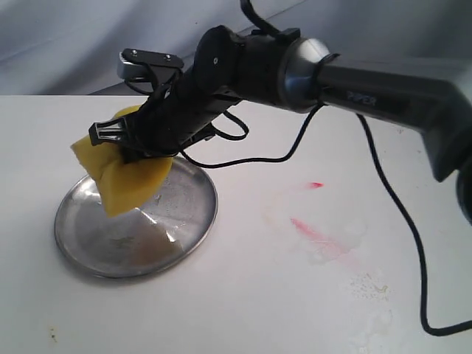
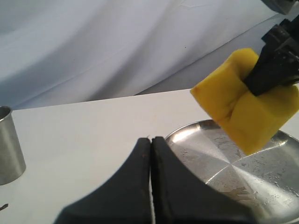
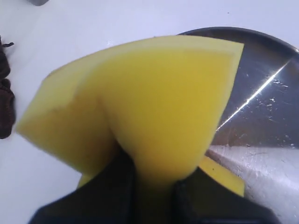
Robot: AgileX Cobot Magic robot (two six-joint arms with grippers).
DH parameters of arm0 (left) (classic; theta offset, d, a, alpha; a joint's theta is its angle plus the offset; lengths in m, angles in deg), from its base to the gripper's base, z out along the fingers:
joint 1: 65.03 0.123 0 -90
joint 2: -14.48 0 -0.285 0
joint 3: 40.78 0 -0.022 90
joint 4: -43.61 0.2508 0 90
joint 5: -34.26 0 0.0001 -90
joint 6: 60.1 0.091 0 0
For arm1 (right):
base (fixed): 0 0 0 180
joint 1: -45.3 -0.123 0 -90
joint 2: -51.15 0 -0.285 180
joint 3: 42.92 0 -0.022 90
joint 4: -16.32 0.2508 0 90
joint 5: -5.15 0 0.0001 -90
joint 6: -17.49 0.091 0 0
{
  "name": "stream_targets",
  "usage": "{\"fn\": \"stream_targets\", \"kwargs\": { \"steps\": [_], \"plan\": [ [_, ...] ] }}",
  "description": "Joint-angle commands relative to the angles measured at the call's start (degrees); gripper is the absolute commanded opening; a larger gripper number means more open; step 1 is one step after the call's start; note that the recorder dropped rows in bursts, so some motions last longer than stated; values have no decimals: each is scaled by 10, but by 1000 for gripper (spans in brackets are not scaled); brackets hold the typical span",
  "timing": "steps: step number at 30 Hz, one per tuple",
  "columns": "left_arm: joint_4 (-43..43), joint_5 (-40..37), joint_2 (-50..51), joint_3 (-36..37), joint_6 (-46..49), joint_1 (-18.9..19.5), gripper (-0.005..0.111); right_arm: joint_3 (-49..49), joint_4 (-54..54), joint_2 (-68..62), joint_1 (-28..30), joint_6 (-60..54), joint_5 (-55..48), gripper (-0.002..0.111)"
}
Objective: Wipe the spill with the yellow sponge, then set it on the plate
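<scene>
Two tools show here. The left tool [image 2: 151,154] has its smooth black fingers pressed together with nothing between them, high over the bare white table [image 2: 84,126]. A plain steel cup [image 2: 7,144] stands at the edge of the left wrist view, well apart from it.

In the exterior view, the plate [image 1: 193,221] lies on the left half of the table. It is round and shallow with a raised rim, and its shiny metal is scuffed and wet-looking. The yellow sponge [image 1: 129,184] hangs over the plate's left part, clamped at its middle by the right tool [image 1: 131,147]. The porous foam is creased inward where the black fingers [image 3: 114,191] bite, so both halves bulge out around them. One corner points down at the dish and another sticks out past the rim on the left. The low corner hangs clear of the metal. With the block crumpled like this, its long axis is hard to read.

Open table surrounds the plate in front and to the right. Further right lie thin red-pink streaks [image 1: 317,232], well apart from the rim. A black cable [image 1: 398,192] trails down from the arm past them.
</scene>
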Motion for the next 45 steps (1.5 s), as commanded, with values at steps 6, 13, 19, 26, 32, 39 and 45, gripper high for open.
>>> {"fn": "stream_targets", "kwargs": {
  "steps": [6, 13, 19, 26, 32, 39, 45],
  "plan": [
    [0, 4, -2, 3, -1, 0, 0, -27, 29, -39, 0, 17, 2, 59],
    [0, 4, -2, 3, -1, 0, 0, -27, 25, -37, 0, 41, -13, 69],
    [0, 4, -2, 3, -1, 0, 0, -27, 2, -23, 3, 59, -56, 63],
    [0, 4, -2, 3, -1, 0, 0, -1, -233, 54, -15, 127, -125, 5],
    [0, 4, -2, 3, -1, 0, 0, 153, -319, 164, -28, 201, -35, 0],
    [0, 4, -2, 3, -1, 0, 0, 370, -324, 309, -28, 240, 91, 0],
    [0, 4, -2, 3, -1, 0, 0, 504, -324, 415, -28, 243, 129, 0]
  ]
}}
